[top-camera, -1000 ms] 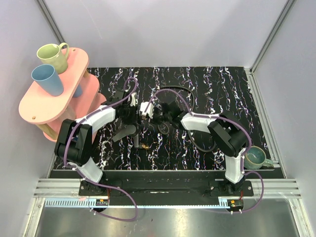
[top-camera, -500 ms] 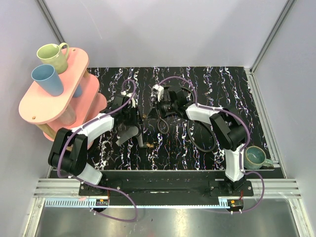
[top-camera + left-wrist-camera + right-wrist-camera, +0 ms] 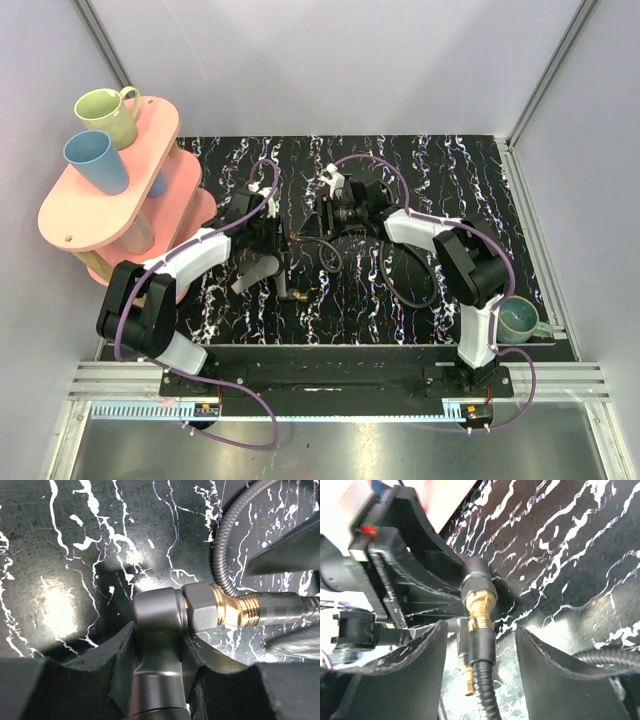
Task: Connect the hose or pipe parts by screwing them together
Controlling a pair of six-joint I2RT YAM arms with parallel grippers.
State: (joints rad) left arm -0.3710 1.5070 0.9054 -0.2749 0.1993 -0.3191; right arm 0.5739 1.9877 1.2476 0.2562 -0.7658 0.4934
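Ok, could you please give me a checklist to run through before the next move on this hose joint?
1. Left gripper clamped on the forked fitting: ok.
2. Right gripper open, fingers clear of the hose collar: ok.
3. Hose collar in line with the fitting's brass tip: ok.
4. Joint screwed fully home: cannot tell; brass threads show beside the collar.

The table is being lit evenly and brightly from overhead, with only soft shadows being cast on it. In the left wrist view, white glare is being reflected off the glossy table and the forked fitting, and the near foreground is being blurred.
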